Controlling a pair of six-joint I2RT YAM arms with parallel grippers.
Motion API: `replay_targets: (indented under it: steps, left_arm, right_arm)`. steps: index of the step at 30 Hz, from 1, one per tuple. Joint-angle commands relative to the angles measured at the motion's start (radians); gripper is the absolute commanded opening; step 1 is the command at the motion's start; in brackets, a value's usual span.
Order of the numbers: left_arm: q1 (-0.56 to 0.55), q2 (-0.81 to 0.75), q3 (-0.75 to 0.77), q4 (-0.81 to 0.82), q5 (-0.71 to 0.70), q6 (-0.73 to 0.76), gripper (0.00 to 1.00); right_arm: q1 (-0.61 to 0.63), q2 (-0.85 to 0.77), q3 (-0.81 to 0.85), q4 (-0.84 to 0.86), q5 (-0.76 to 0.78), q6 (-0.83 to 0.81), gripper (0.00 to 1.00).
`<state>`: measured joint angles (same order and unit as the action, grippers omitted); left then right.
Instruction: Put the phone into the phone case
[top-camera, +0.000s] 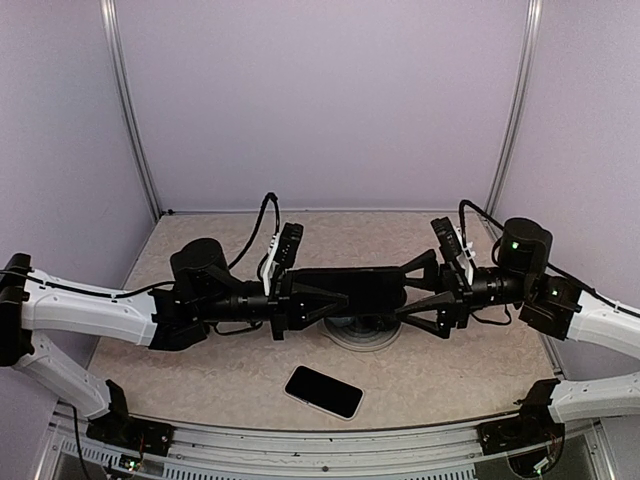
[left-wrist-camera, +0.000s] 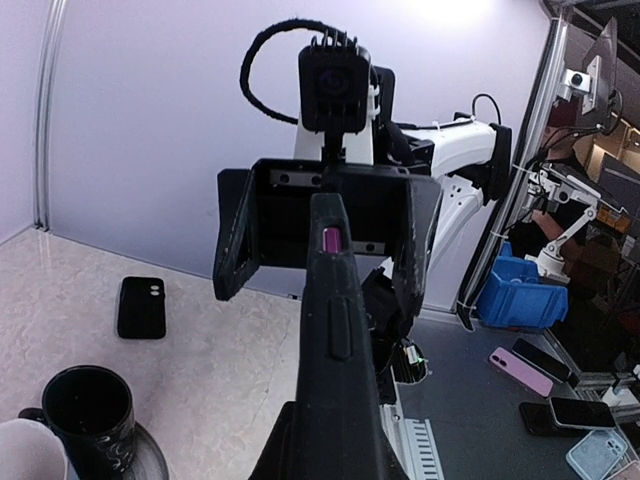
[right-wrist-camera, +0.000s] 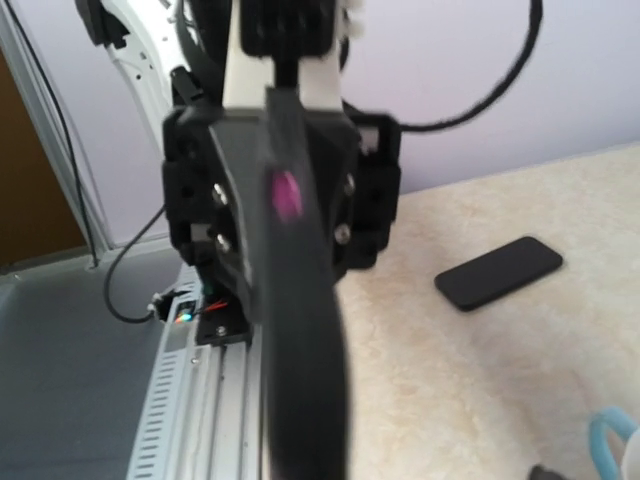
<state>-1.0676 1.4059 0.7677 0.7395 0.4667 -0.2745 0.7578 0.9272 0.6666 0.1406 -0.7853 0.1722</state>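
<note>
A black phone case (top-camera: 350, 290) is held level in mid-air between the two arms. It shows edge-on in the left wrist view (left-wrist-camera: 335, 360), with a raised side button. Purple shows at its far end (left-wrist-camera: 332, 238) and in the right wrist view (right-wrist-camera: 285, 193), seemingly the phone inside. My left gripper (top-camera: 322, 300) is shut on the left end. My right gripper (top-camera: 408, 293) is open, its fingers (left-wrist-camera: 236, 240) spread wide around the right end without pressing it. In the right wrist view the case (right-wrist-camera: 300, 340) is blurred.
A flat black slab (top-camera: 322, 391), phone or case I cannot tell, lies near the front edge (left-wrist-camera: 141, 307) (right-wrist-camera: 498, 272). A black mug (left-wrist-camera: 88, 410) on a round grey plate (top-camera: 372, 338) stands under the held case. A blue bin (left-wrist-camera: 520, 290) sits off the table.
</note>
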Motion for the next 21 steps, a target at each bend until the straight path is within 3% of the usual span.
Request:
replay_targets:
  steps: [1, 4, 6, 8, 9, 13, 14, 16, 17, 19, 21]
  left_arm:
    - [-0.01, -0.029, 0.036, -0.017, 0.018, 0.052, 0.0]
    - [-0.014, -0.027, 0.039, -0.018, 0.024, 0.053, 0.0]
    - [-0.016, -0.021, 0.04, -0.019, 0.022, 0.052, 0.0]
    - [-0.016, -0.018, 0.041, -0.013, 0.02, 0.049, 0.0]
    - [-0.017, -0.019, 0.041, -0.012, 0.02, 0.047, 0.0]
    - [-0.018, -0.018, 0.045, -0.035, 0.005, 0.042, 0.0]
    - [-0.017, -0.017, 0.049, -0.047, -0.007, 0.037, 0.0]
    - [-0.009, -0.015, 0.061, -0.077, -0.04, 0.013, 0.0]
    - [0.001, -0.01, 0.07, -0.099, -0.041, 0.001, 0.0]
    - [0.01, 0.002, 0.104, -0.162, -0.031, -0.014, 0.0]
    - [0.014, 0.022, 0.139, -0.236, 0.024, -0.004, 0.0]
  right_arm:
    - [-0.002, -0.007, 0.033, 0.002, 0.014, -0.016, 0.9]
    - [-0.002, 0.027, 0.046, 0.019, -0.016, -0.006, 0.76]
    - [-0.001, 0.056, 0.059, 0.021, -0.044, 0.001, 0.49]
    - [-0.002, 0.081, 0.074, 0.008, -0.059, 0.0, 0.12]
    - [-0.001, 0.087, 0.079, -0.004, -0.06, -0.005, 0.0]
    - [-0.001, 0.067, 0.067, -0.001, -0.037, -0.013, 0.0]
    - [-0.001, 0.059, 0.069, -0.011, -0.016, -0.019, 0.05]
    - [-0.001, 0.042, 0.075, -0.067, 0.135, -0.048, 0.76]
    - [-0.001, 0.035, 0.082, -0.105, 0.232, -0.064, 0.96]
    - [0.0, 0.034, 0.116, -0.203, 0.354, -0.128, 0.99]
    - [0.007, 0.04, 0.149, -0.26, 0.34, -0.205, 0.99]
